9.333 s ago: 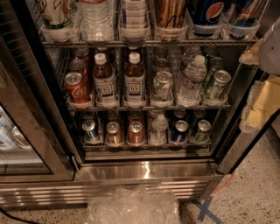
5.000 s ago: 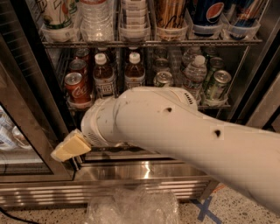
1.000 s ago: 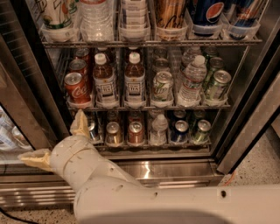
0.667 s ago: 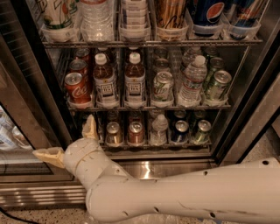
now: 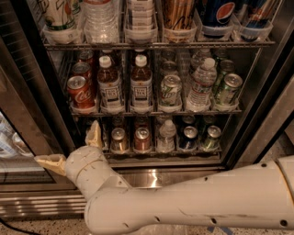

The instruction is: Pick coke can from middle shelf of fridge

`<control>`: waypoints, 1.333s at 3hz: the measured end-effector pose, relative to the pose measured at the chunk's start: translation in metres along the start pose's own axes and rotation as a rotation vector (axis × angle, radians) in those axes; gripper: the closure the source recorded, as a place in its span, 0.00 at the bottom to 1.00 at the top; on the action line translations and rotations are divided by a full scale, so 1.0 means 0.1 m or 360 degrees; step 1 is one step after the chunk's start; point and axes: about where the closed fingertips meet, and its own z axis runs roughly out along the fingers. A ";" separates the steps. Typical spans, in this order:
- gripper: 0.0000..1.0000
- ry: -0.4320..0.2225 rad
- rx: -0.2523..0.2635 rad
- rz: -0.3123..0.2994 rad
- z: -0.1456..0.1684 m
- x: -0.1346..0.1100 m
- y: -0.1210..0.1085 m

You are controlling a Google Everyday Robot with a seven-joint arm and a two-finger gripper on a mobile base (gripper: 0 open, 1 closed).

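Note:
The fridge (image 5: 257,114) stands open in front of me. The red coke can (image 5: 81,93) stands at the left front of the middle shelf (image 5: 156,111), with more red cans lined up behind it. My gripper (image 5: 73,149) is at the lower left, below and slightly left of the coke can, in front of the bottom shelf. Its two tan fingers are spread wide apart: one finger (image 5: 95,134) points up toward the can, the other (image 5: 49,162) points left. It holds nothing. My white arm (image 5: 193,202) crosses the bottom of the view.
On the middle shelf, right of the coke can, stand two brown tea bottles (image 5: 141,87), green-and-silver cans (image 5: 170,91) and a water bottle (image 5: 200,84). The top rack holds a Pepsi can and other drinks. The bottom shelf holds small cans (image 5: 142,139). The dark door frame (image 5: 36,87) is at the left.
My arm has swung from the right side across the view to the lower left. Over the last second the gripper has hardly moved.

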 end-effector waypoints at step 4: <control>0.30 -0.0153 0.0492 -0.0078 0.18 -0.28 -0.51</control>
